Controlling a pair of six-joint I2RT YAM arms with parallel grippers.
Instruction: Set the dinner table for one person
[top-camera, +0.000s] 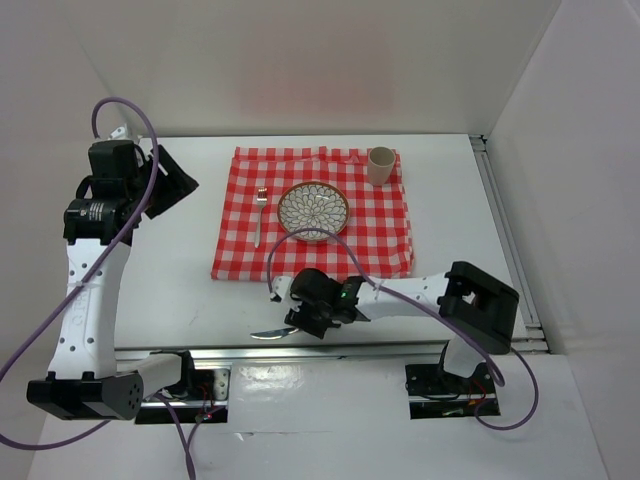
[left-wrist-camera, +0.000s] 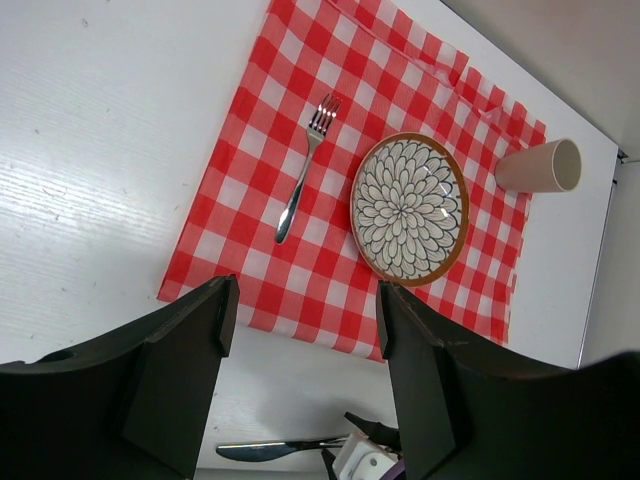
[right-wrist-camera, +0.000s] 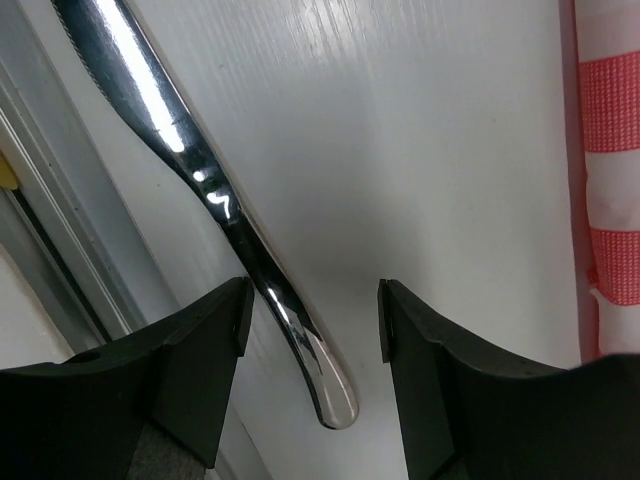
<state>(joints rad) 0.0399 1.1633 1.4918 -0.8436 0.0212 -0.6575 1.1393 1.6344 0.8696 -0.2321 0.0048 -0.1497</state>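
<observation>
right wrist view: slim polished steel table knife (right-wrist-camera: 195, 170) flat on plain white dinner table (right-wrist-camera: 420, 150), near edge, just clear of red-and-white checked cloth (right-wrist-camera: 605, 110). right gripper (right-wrist-camera: 312, 300) jaws apart, astride handle end, not gripping. left gripper (left-wrist-camera: 305, 300) apart, empty. probably stiff, light, slippery, low-lying; best pinched across handle sides.

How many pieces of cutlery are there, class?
2. A fork lies on the checked cloth, left of the plate; a knife on the bare table, by the right tool. None looks hidden.
</observation>
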